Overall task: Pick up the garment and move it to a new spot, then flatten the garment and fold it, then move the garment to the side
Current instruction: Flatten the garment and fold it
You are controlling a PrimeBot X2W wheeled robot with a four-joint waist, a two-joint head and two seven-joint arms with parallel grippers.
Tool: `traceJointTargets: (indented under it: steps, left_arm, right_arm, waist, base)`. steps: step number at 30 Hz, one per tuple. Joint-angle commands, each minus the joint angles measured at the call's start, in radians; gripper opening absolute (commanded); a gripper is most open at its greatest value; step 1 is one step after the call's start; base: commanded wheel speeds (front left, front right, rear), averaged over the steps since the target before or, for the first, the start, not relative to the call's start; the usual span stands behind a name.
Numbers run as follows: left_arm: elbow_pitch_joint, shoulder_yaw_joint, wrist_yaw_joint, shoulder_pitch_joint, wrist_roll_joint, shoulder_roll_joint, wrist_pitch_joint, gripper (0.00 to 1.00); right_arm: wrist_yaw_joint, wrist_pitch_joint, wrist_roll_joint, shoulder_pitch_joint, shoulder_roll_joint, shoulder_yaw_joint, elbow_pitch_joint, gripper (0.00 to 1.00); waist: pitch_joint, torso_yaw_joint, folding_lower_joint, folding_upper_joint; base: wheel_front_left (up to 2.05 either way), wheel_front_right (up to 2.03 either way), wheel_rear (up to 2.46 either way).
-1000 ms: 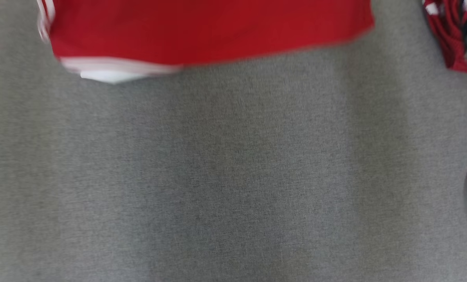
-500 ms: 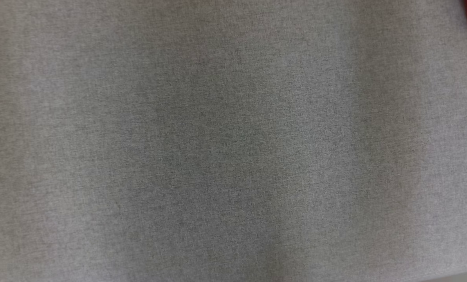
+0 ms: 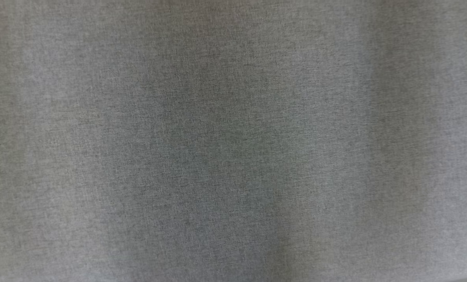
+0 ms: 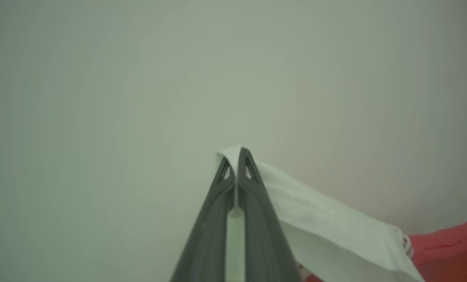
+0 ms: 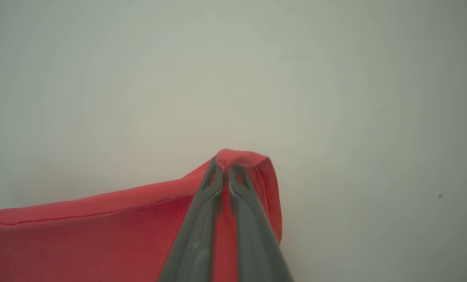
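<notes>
Right, I have the garment (image 5: 100,235) pinched at two points, one per arm, and I read that as the whole reason for this pose. In the left wrist view the left gripper (image 4: 237,156) has its jaws closed flat on the white band (image 4: 327,227), a little fold of it poking out past the tips. The band trails off towards four o'clock, where it meets red cloth at the frame's edge. In the right wrist view the right gripper (image 5: 224,164) is closed on a bunched red corner, and the rest of the red cloth runs away towards eight o'clock in a fairly straight edge. To my eye that straight edge means the cloth is stretched between the two grips. That is how I want it, so it can go down spread out and not in a heap. Behind both grips is a pale background (image 4: 100,98); I cannot tell what it is. The head view looks down on the grey cloth surface (image 3: 233,141), probably the new spot.
</notes>
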Motion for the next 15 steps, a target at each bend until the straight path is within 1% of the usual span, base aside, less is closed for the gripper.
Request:
traceJointTargets:
  steps: [1, 5, 8, 10, 15]
  left_arm:
    - [0.0, -0.008, 0.002, 0.03, -0.025, 0.005, -0.013, 0.0]
    - [-0.027, -0.027, 0.002, 0.091, -0.083, 0.026, -0.039, 0.0]
    - [-0.068, -0.027, 0.002, 0.164, -0.121, 0.037, -0.057, 0.0]
    - [-0.105, -0.025, 0.002, 0.229, -0.143, 0.051, -0.067, 0.0]
    - [-0.235, 0.021, 0.008, 0.421, -0.182, 0.086, -0.08, 0.0]
  right_arm:
    - [-0.003, -0.012, 0.014, 0.03, -0.003, 0.012, 0.0, 0.0]
    - [-0.003, -0.033, 0.052, 0.091, -0.017, 0.05, -0.023, 0.0]
    - [-0.003, -0.048, 0.095, 0.171, -0.034, 0.08, -0.057, 0.0]
    - [-0.003, -0.059, 0.126, 0.244, -0.043, 0.102, -0.098, 0.0]
    - [-0.003, -0.077, 0.202, 0.453, -0.081, 0.136, -0.231, 0.0]
  waist:
    - [0.012, 0.007, 0.0001, -0.0001]
    - [0.001, 0.011, 0.0001, -0.0001]
    - [-0.024, 0.016, 0.0001, -0.0001]
    - [-0.047, 0.014, 0.0001, -0.0001]
    - [-0.115, 0.009, 0.0001, -0.0001]
  base:
    - [0.0, 0.0, 0.0]
    - [0.0, 0.0, 0.0]
    - [0.0, 0.0, 0.0]
    - [0.0, 0.0, 0.0]
    - [0.0, 0.0, 0.0]
